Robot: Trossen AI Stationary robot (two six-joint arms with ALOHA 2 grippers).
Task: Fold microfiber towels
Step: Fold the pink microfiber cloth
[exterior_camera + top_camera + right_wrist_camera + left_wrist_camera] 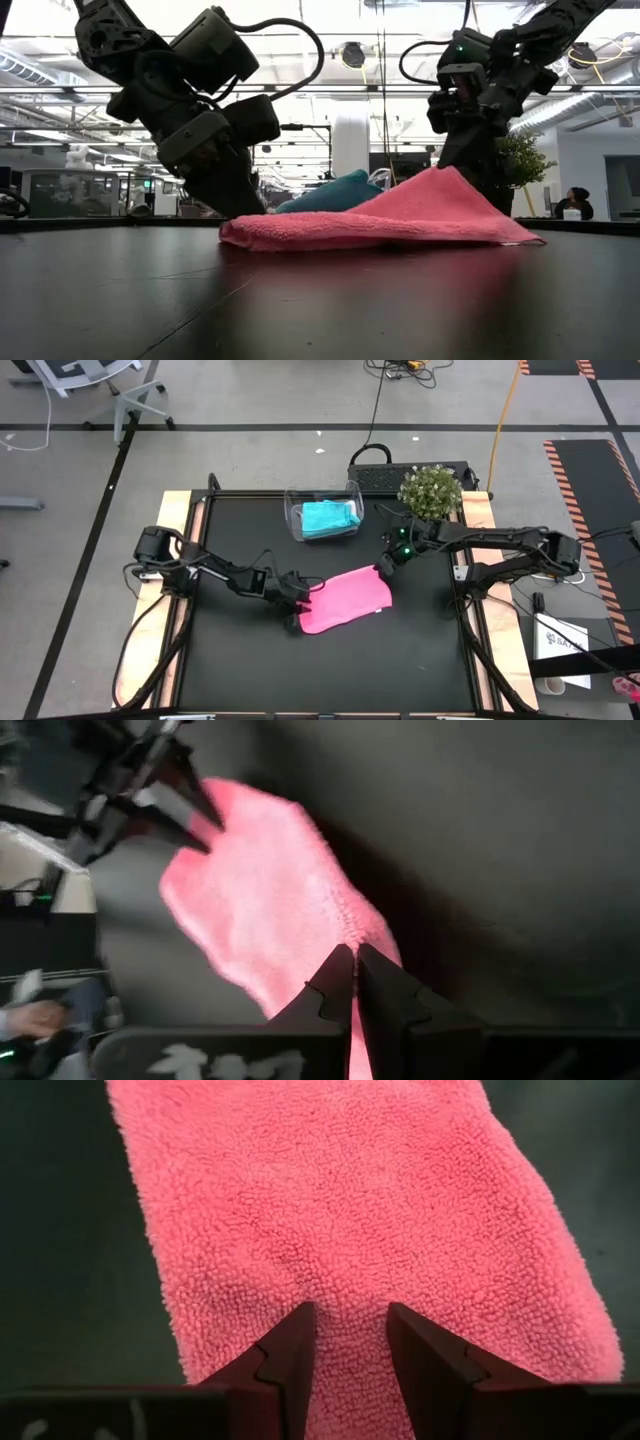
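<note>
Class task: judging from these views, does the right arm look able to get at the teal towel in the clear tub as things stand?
Probably not at once: the right gripper is shut on the pink towel. The teal towel lies uncovered in the open-topped tub, close by, so after letting go the way looks free.

The teal towel (330, 190) sits mostly hidden behind the pink towel (400, 215) in the low view; a blurred person (40, 1015) shows beyond the tabletop's edge.
</note>
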